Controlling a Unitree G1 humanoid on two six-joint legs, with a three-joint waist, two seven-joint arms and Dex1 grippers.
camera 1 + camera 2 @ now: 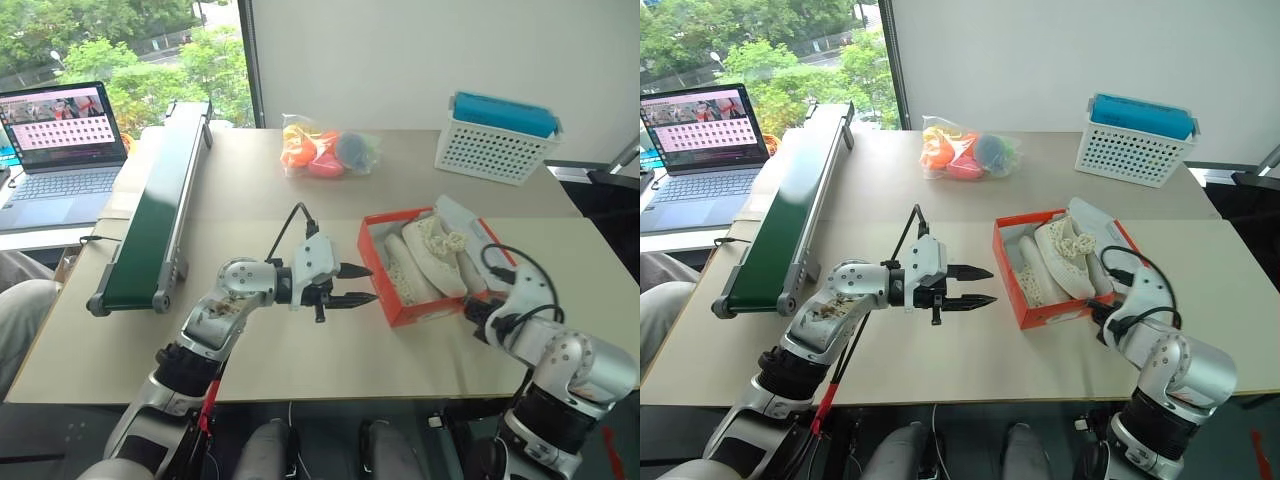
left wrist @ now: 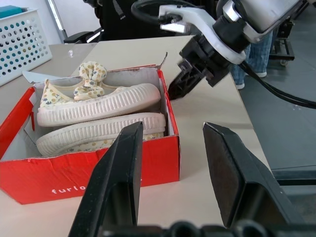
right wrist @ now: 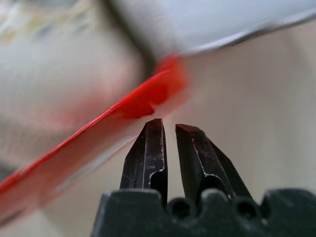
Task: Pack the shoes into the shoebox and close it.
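A: How do the jaws stand?

B: The left gripper (image 1: 362,284) hangs over the middle of the bench (image 1: 300,360), level, jaws partly open with nothing between them, aimed at the shoebox (image 1: 425,311) and a little apart from its near wall. The right gripper (image 3: 169,129) has its jaws pressed nearly together, empty, the tips just beside the box's red edge at its outer corner; whether they touch it I cannot tell.

A: And the box itself?

B: It sits toward the bench's right edge, between the front and back edges, open at the top. The lid (image 1: 470,228) lies tipped back on the far right side, white inside showing.

A: What is in it?

B: Both shoes (image 2: 98,101) are in, lying on their sides, soles turned toward the left gripper, one stacked against the other. The upper one has a small knot of lace sticking up by the heel end. They fill most of the box, with white lining visible round them.

A: Other containers?

B: A white perforated basket (image 1: 490,150) stands at the back right corner with something teal on top. A clear bag (image 1: 325,148) of coloured balls lies along the back edge near the middle. A green conveyor (image 1: 150,225) runs along the left edge, and a laptop (image 1: 60,150) sits beyond it.
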